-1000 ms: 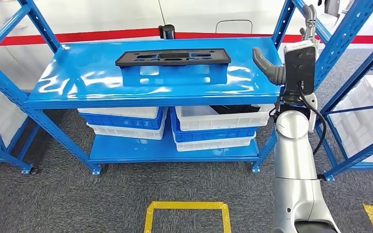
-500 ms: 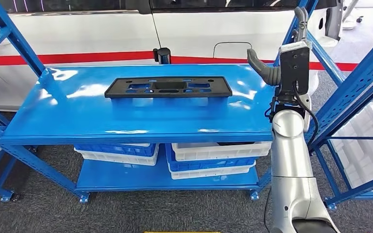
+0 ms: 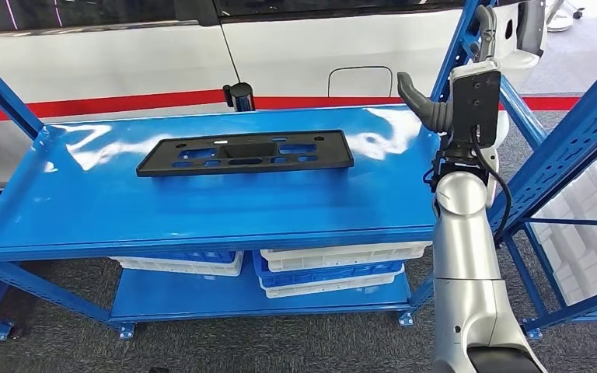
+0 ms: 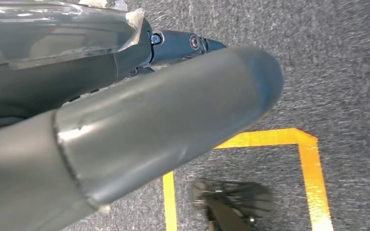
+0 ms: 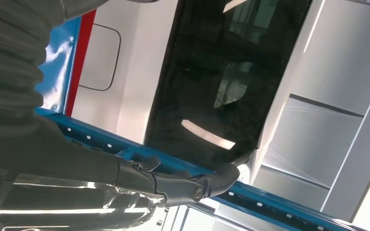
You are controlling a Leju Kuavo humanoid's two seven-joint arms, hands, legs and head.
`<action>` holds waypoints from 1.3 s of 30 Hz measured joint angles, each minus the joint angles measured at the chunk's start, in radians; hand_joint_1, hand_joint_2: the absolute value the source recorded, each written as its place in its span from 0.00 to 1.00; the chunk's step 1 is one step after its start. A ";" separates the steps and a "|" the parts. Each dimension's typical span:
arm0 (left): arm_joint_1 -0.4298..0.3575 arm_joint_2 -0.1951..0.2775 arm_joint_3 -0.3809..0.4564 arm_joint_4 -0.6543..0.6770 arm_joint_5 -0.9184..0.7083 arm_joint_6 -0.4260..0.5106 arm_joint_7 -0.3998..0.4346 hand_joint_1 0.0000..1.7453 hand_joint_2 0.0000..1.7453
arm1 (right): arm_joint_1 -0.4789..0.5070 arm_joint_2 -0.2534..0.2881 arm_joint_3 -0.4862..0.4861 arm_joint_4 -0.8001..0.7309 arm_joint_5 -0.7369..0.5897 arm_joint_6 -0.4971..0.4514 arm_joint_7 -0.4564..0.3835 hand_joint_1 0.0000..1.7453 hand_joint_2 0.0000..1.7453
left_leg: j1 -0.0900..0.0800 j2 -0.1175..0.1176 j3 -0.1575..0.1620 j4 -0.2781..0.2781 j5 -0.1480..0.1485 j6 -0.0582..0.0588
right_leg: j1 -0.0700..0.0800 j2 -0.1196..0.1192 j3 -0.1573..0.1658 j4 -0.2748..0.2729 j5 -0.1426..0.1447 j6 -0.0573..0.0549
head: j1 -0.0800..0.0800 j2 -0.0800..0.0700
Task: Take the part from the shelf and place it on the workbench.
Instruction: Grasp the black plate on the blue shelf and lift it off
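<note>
The part [image 3: 245, 152] is a long flat black plate with cut-outs. It lies flat on the top board of the blue shelf [image 3: 202, 210], left of centre. My right hand [image 3: 466, 85] is raised at the shelf's right end, well to the right of the part and above board height. Its thumb juts towards the part, its fingers [image 5: 192, 185] point upward, and it holds nothing. My left hand [image 4: 125, 120] hangs over the grey carpet with thumb and fingers stretched out and nothing in it.
White and blue bins [image 3: 334, 264] are stacked on the lower board. A second blue rack [image 3: 567, 148] stands close on the right. A white vehicle body [image 3: 124, 70] with a red stripe runs behind the shelf. Yellow floor tape [image 4: 298, 144] lies below the left hand.
The whole picture has shifted, so the camera has moved: the shelf top looks nearer and sits lower in view. The part lies as before. My right arm stays raised.
</note>
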 joint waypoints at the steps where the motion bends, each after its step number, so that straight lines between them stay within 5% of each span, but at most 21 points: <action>1: 0.000 0.002 0.000 0.000 0.000 0.002 -0.002 0.00 0.00 | 0.001 0.000 0.000 0.001 -0.002 0.000 -0.003 0.00 1.00 | -0.003 0.001 0.011 -0.062 0.047 0.008 | 0.002 0.000 0.007 0.000 -0.005 0.002 | 0.001 0.000; 3: 0.002 0.005 0.000 0.000 -0.001 0.005 -0.006 0.00 0.00 | 0.002 -0.001 0.001 0.004 -0.009 -0.001 -0.009 0.00 1.00 | -0.010 0.001 0.028 -0.137 0.088 0.025 | 0.003 0.000 0.012 -0.002 -0.014 0.009 | 0.002 0.000; 7: 0.004 0.007 0.000 0.001 -0.002 0.013 -0.012 0.00 0.00 | 0.004 -0.002 0.004 0.008 -0.023 -0.004 -0.020 0.00 1.00 | -0.007 0.001 0.050 -0.167 0.098 0.041 | 0.011 -0.001 0.009 0.007 -0.030 0.025 | 0.002 0.000; 9: 0.002 0.007 0.001 0.001 -0.001 0.015 -0.015 0.00 0.00 | 0.000 -0.004 0.005 0.009 -0.029 -0.006 -0.026 0.00 1.00 | 0.000 0.002 0.068 -0.187 0.102 0.044 | 0.011 -0.003 -0.037 0.089 -0.061 0.027 | 0.003 0.000; 12: 0.000 0.007 0.003 0.001 -0.001 0.018 -0.015 0.00 0.00 | 0.006 -0.008 0.008 0.017 -0.039 -0.007 -0.029 0.00 1.00 | 0.000 -0.002 0.076 -0.189 0.093 0.045 | 0.000 -0.002 -0.154 0.270 -0.106 0.035 | 0.003 0.000; 14: 0.002 0.006 0.006 0.001 -0.002 0.018 -0.013 0.00 0.00 | 0.013 -0.011 0.011 0.024 -0.042 -0.009 -0.031 0.00 1.00 | 0.003 -0.007 0.086 -0.187 0.082 0.040 | -0.009 -0.003 -0.165 0.246 -0.068 0.056 | 0.003 0.000; 16: 0.002 0.006 0.010 0.001 -0.004 0.019 -0.009 0.00 0.00 | 0.019 -0.014 0.017 0.030 -0.041 -0.012 -0.039 0.00 1.00 | 0.004 -0.010 0.098 -0.179 0.066 0.028 | -0.020 -0.005 -0.112 0.108 0.008 0.080 | 0.004 0.000; 17: 0.000 0.006 0.012 0.001 -0.005 0.019 -0.006 0.00 0.00 | 0.024 -0.014 0.021 0.032 -0.039 -0.014 -0.043 0.00 1.00 | 0.004 -0.012 0.100 -0.173 0.056 0.020 | -0.023 -0.004 -0.087 0.049 0.035 0.083 | 0.005 0.000; 19: -0.002 0.007 0.014 0.001 -0.010 0.020 0.000 0.00 0.00 | 0.039 -0.014 0.031 0.037 -0.035 -0.016 -0.049 0.00 1.00 | 0.001 -0.013 0.099 -0.161 0.044 0.014 | -0.025 -0.003 -0.066 0.004 0.052 0.077 | 0.006 0.000; 29: -0.002 0.004 0.016 0.001 -0.012 0.033 0.002 0.00 0.00 | 0.102 -0.007 0.070 0.005 0.008 -0.015 -0.003 0.00 1.00 | 0.003 -0.005 0.110 -0.179 0.042 0.022 | -0.019 0.005 -0.067 0.003 0.045 0.060 | 0.004 0.000; 34: -0.002 -0.001 0.015 0.001 -0.019 0.031 0.000 0.00 0.00 | 0.140 -0.006 0.106 -0.048 0.060 0.025 0.021 0.00 1.00 | 0.005 -0.003 0.109 -0.180 0.041 0.002 | -0.016 0.005 -0.066 0.004 0.045 0.055 | 0.004 0.000; 39: -0.003 -0.006 0.015 0.001 -0.036 0.030 0.003 0.00 0.00 | 0.169 0.017 0.182 -0.066 0.134 0.056 0.035 0.00 1.00 | 0.003 -0.003 0.110 -0.179 0.041 -0.002 | -0.017 0.005 -0.064 0.004 0.046 0.054 | 0.005 0.000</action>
